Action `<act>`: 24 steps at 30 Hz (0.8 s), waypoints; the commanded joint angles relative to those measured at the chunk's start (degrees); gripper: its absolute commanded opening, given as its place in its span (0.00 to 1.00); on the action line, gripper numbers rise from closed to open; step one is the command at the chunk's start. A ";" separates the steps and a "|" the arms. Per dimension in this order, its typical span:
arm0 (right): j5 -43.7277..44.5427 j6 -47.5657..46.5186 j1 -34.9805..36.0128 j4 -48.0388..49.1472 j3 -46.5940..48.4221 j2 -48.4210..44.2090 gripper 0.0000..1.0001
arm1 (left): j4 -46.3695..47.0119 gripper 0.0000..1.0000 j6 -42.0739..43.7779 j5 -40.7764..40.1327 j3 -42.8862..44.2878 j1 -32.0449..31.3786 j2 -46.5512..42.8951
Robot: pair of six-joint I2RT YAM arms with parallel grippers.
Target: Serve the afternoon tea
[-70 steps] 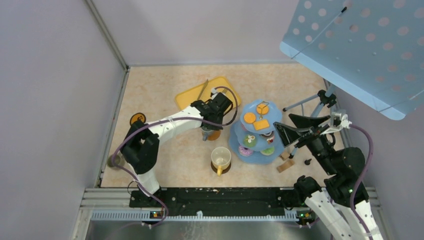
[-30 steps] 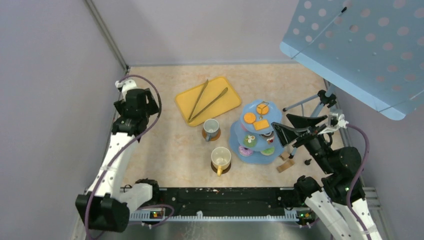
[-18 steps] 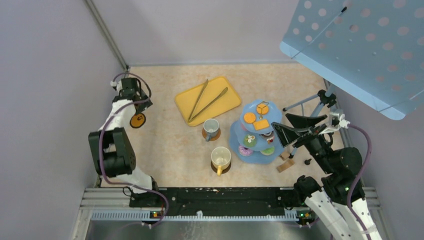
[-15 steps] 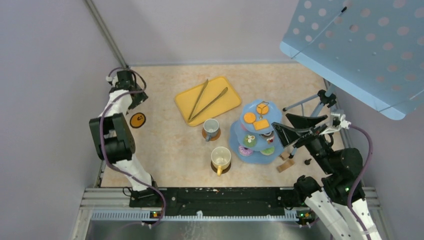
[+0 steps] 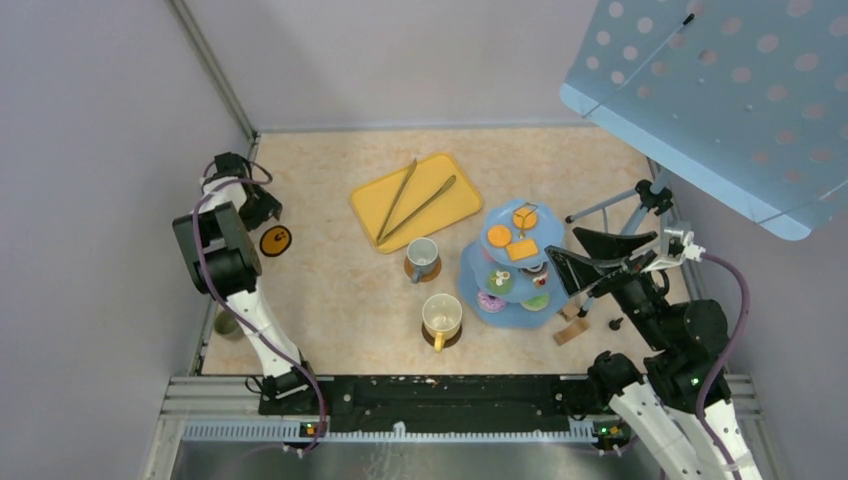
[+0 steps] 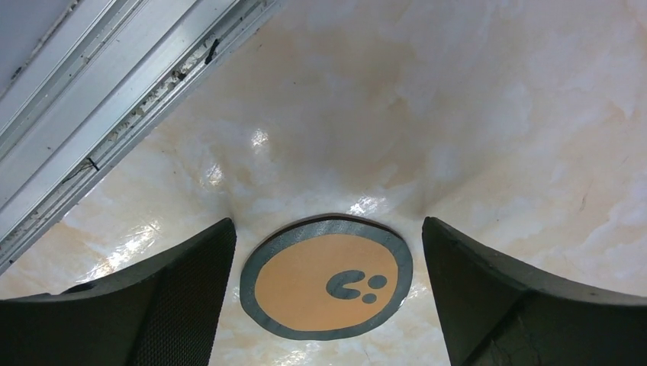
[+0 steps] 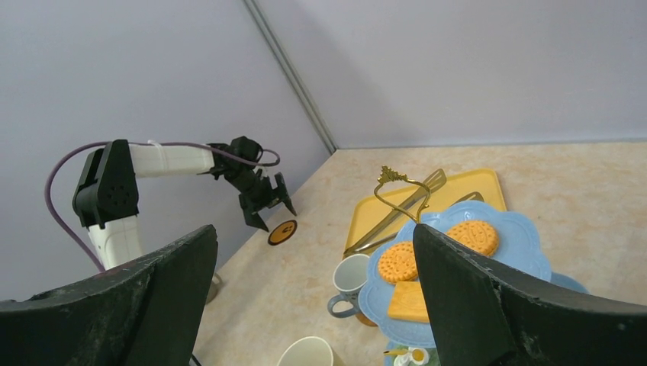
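Seen at the left edge of the marbled table [image 5: 330, 300], hard by the metal wall rail [image 6: 114, 99]: a lone round coaster [image 6: 326, 276], orange face and grey rim, lying flat. Framed between the fingers [image 6: 168, 305] of the left gripper [image 6: 328, 236], spread wide and holding nothing. Well apart to the right, a grey mug [image 5: 422, 255] and a yellow mug [image 5: 441, 315], each already on a brown coaster of its own. Beside them, the pale-blue three-tier stand [image 5: 470, 285], stocked with orange biscuits [image 7: 471, 237] and small cakes [image 5: 499, 281]. Right gripper [image 7: 313, 252] likewise gaping and empty, hanging near the stand.

Judged light, thin and stiff, likely cork or board; hard to get under while flat on a smooth top. Best pinched across opposite edges of the rim, fingertips pressed right down to the surface, or tipped up against one finger first. Little risk of breakage; more of a slip or skid toward the rail.
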 commanded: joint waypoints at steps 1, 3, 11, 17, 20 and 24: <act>-0.56 0.35 -0.37 2.85 -0.48 0.05 0.97 | -4.46 0.95 -4.72 4.66 -3.10 0.12 2.18; -0.55 0.34 -0.39 2.73 -0.47 0.03 0.97 | -6.32 0.94 -6.97 3.39 -4.65 -0.23 0.77; -0.71 0.31 -0.40 2.73 -0.35 -0.05 0.97 | -10.10 0.93 -10.82 -1.13 -8.07 -3.25 -2.14; -0.56 0.41 -0.37 1.94 0.28 -0.48 0.97 | -11.95 0.86 -12.27 -1.18 -11.43 -5.44 -3.58; -0.52 0.40 -0.39 1.38 0.57 -0.66 0.97 | -7.09 0.77 -10.90 -2.14 -15.80 -5.60 -7.55; -0.73 0.55 -0.41 1.81 0.35 -0.63 0.97 | -5.42 0.63 -8.26 -0.22 -17.21 -7.39 -9.97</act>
